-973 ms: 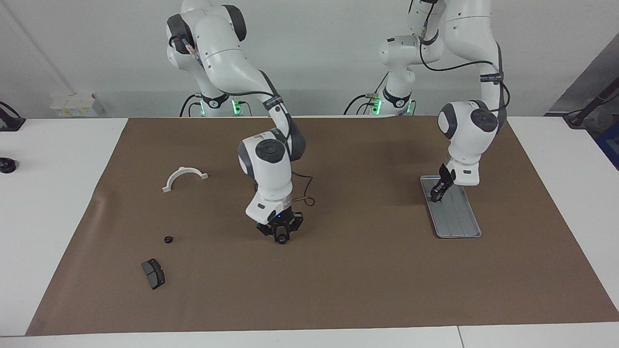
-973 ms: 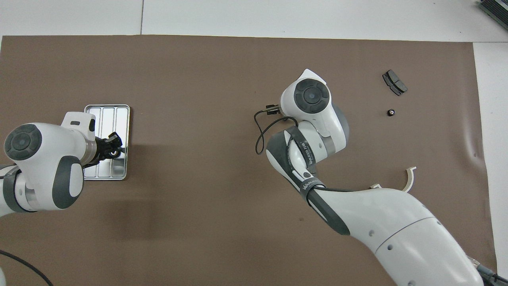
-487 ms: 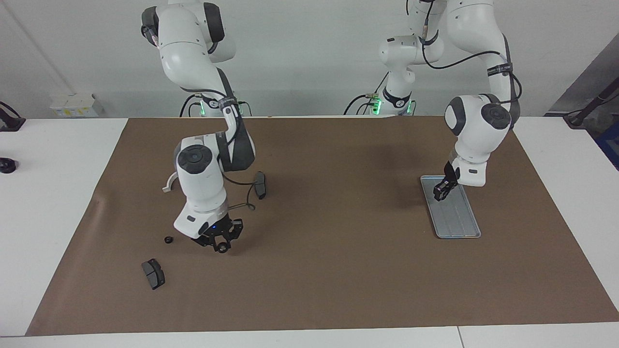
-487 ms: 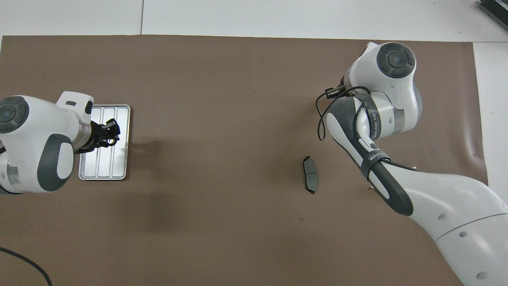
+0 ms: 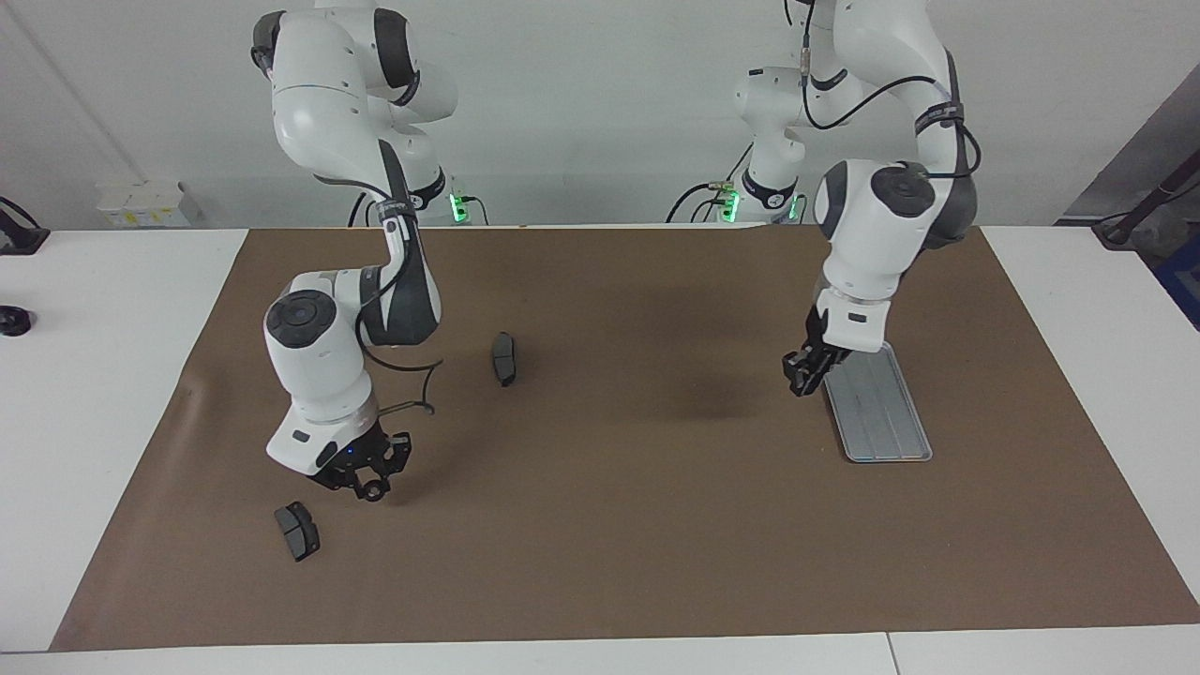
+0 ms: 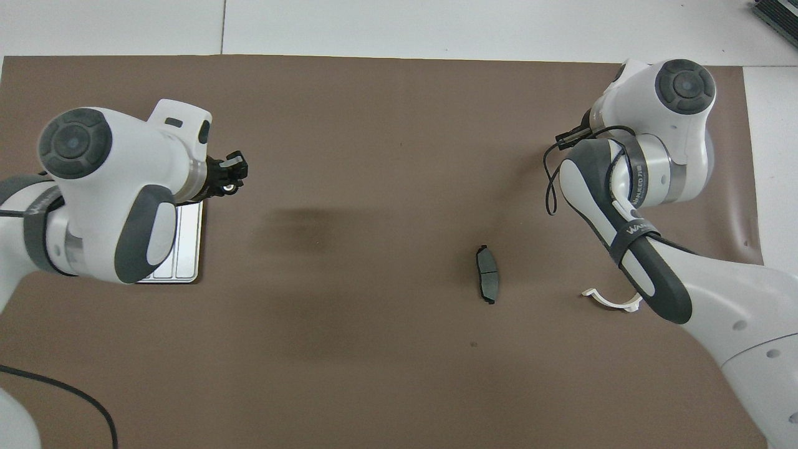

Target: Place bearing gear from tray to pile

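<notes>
**Entry: bearing gear, tray to pile, transfer in progress**

1. Counter (image 5: 103, 394): white, with a brown mat (image 5: 656, 525) over its middle.
2. Tray (image 5: 881, 412): middle right of the facing view, flat on the mat. Its ridged floor shows no part on it. In the overhead view the left arm covers much of it.
3. Pile: lower left of the facing view. It is a loose scatter, not a heap.
   - Brake pad (image 5: 297, 531), low in the frame.
   - Second brake pad (image 5: 504, 358), toward the centre and well apart from the first.
   - White half-ring bracket (image 6: 614, 300), seen only in the overhead view, partly under the right arm.
4. Right gripper (image 5: 370, 478): low over the mat, just beside the first brake pad. The jaws are clenched on a small dark ring at their tip, taken to be the bearing gear (image 5: 373, 489).
5. Left gripper (image 5: 804, 373): raised over the mat, beside the tray's edge. Whether its jaws grasp anything cannot be told. A bright speck shows at their tip in the overhead view.

**Status, as judged:** the gear is off the tray and has been carried to the pile area. Lowering it, releasing it among the parts and drawing the arm clear are left to do. If the left gripper does hold another gear, that one has the whole crossing to make.
</notes>
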{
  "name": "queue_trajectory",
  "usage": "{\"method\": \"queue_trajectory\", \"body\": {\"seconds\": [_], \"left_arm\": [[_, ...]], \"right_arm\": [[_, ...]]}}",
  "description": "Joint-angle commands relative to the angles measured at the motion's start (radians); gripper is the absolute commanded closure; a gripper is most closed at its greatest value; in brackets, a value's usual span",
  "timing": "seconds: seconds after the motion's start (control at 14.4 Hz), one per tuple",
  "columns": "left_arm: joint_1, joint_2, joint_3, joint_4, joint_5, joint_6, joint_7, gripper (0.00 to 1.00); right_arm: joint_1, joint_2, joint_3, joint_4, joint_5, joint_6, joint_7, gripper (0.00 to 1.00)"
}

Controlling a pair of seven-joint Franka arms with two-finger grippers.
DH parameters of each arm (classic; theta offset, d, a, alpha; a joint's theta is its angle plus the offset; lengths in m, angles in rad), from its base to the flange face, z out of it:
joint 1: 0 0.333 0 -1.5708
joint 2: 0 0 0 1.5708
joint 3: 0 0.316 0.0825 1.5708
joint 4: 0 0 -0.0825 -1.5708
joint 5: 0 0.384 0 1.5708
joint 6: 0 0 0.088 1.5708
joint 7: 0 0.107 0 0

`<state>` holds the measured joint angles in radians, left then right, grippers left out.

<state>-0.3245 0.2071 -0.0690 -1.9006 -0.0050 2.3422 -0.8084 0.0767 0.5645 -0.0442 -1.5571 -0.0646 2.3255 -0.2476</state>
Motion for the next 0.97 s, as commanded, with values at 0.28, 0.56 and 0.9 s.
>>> {"method": "queue_trajectory", "body": {"seconds": [0.28, 0.56, 0.9], "left_arm": [[-0.208, 0.290, 0.018, 0.235, -0.075, 0.188, -0.175, 1.00], [-0.257, 0.330, 0.017, 0.209, -0.081, 0.330, -0.172, 1.00], [-0.263, 0.333, 0.018, 0.161, -0.079, 0.350, -0.166, 1.00]], "right_arm": [[-0.020, 0.005, 0.020, -0.014, 0.078, 0.072, -0.013, 0.53], [-0.015, 0.005, 0.020, -0.014, 0.078, 0.069, -0.013, 0.35], [0.047, 0.005, 0.021, 0.005, 0.068, 0.020, 0.098, 0.37]]}}
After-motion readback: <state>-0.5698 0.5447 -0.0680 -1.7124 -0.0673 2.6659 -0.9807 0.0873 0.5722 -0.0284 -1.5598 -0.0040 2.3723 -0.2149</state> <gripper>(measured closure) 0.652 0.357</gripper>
